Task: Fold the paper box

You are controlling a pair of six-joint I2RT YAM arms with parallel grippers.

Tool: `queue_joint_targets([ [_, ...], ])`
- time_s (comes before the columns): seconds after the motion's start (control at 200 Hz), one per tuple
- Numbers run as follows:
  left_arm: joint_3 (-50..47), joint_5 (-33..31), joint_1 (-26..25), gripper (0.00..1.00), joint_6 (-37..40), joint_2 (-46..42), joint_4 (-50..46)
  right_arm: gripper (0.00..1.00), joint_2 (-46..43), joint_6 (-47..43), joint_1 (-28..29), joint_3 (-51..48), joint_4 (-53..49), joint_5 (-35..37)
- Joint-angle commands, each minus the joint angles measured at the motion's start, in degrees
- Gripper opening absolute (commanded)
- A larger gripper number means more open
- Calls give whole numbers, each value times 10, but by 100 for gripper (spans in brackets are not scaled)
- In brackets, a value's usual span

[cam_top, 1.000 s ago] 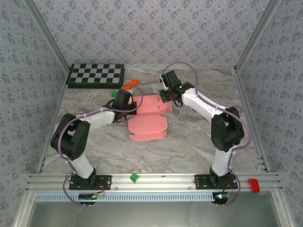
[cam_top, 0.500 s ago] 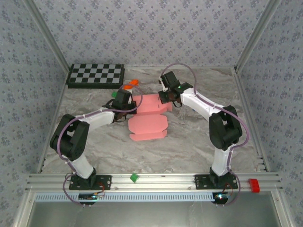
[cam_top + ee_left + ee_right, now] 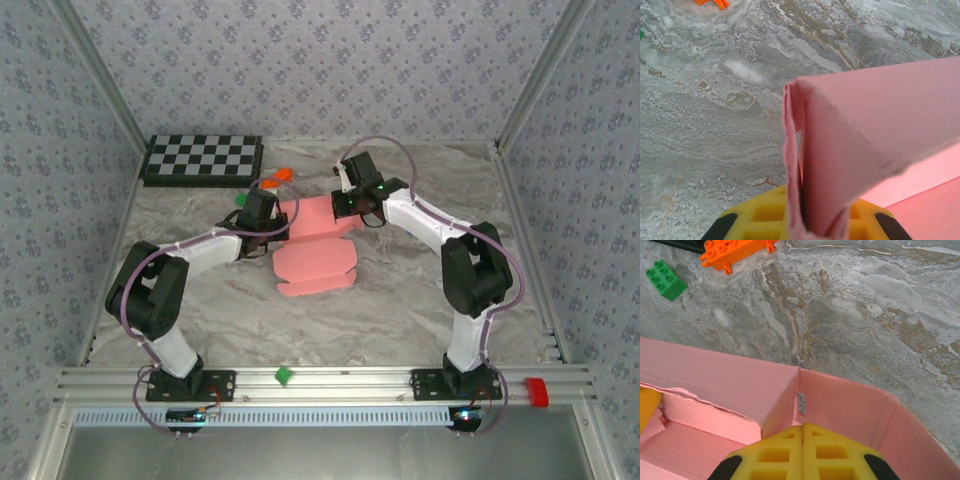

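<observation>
The pink paper box [image 3: 315, 255] lies partly folded at mid-table, its flat front panel pointing toward me. My left gripper [image 3: 272, 228] is at its left side, shut on a raised, doubled-over wall of pink card [image 3: 850, 135] clamped between the yellow fingers [image 3: 765, 220]. My right gripper [image 3: 346, 207] is at the box's far right corner. In the right wrist view its yellow fingers [image 3: 775, 452] are pressed together with nothing showing between them, tips down inside the box by the corner crease [image 3: 799, 390] where two upright walls meet.
A checkerboard [image 3: 203, 158] lies at the far left. An orange block [image 3: 280, 178] and a green block [image 3: 241, 199] sit just beyond the box. Another green block [image 3: 284, 376] and a red piece [image 3: 537, 392] rest on the front rail.
My right gripper has edged left and deeper into the box's far corner, and its fingers have closed fully. The box's front panel has shifted slightly. The left arm holds still.
</observation>
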Motion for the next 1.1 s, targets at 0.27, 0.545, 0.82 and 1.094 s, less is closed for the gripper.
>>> queue_joint_targets([
  [0.27,21,11,-4,6,-58,1,27,6,1,67,-4,-40,89,-81],
  [0.545,15,3,-4,6,-20,-11,18,6,-4,12,-2,-4,-18,29],
  [0.82,15,-3,-4,6,-13,-15,13,6,-11,-3,3,-1,-81,112],
  [1.094,14,-7,-4,6,-12,-15,10,5,-10,-12,12,-1,-115,158],
])
